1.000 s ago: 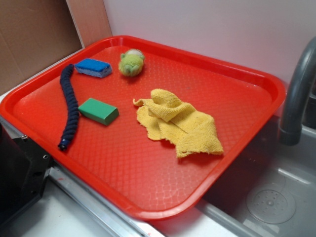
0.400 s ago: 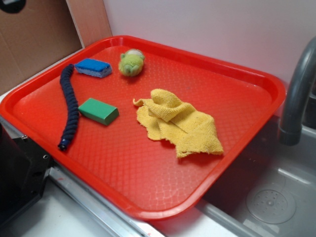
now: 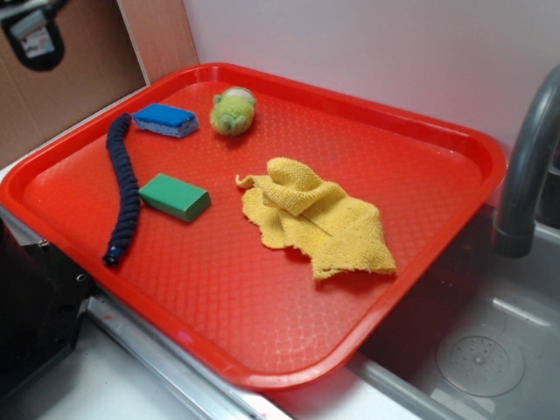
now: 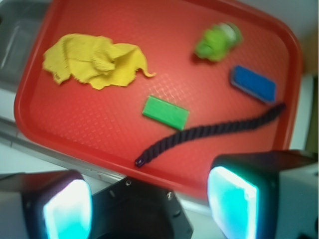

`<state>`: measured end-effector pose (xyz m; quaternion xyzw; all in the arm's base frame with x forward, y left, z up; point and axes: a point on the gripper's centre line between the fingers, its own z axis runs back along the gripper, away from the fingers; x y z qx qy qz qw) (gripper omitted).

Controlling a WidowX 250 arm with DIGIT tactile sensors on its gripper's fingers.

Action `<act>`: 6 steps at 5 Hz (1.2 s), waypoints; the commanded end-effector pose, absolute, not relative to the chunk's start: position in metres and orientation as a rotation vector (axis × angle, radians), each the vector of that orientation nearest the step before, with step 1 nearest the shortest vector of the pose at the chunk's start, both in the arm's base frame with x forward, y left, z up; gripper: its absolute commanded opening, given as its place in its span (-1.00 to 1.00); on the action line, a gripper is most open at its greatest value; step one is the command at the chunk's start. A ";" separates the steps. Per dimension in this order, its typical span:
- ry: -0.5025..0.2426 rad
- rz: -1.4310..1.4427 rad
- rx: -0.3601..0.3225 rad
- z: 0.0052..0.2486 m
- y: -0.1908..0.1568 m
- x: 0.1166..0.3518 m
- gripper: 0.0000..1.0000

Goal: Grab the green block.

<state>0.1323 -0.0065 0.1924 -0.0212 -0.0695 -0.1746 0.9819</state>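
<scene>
The green block lies flat on the left part of the red tray, between a dark blue braided rope and a yellow cloth. In the wrist view the green block sits mid-frame, far ahead of my gripper. The jaws stand wide open with nothing between them, and the pads glow teal. Only a black part of the gripper shows in the exterior view, high above the tray's far left corner.
A blue sponge and a fuzzy light-green plush toy rest at the tray's back left. A grey faucet and sink stand to the right. A black box sits at the front left.
My gripper has come into the exterior view at the top left and dropped lower. Nothing on the tray has moved.
</scene>
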 end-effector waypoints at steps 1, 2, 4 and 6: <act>-0.211 -0.665 0.005 0.166 -0.009 0.149 1.00; -0.265 -0.822 -0.029 0.149 -0.001 0.160 1.00; -0.273 -0.967 0.031 0.118 0.001 0.177 1.00; -0.268 -1.111 0.040 0.089 -0.004 0.178 1.00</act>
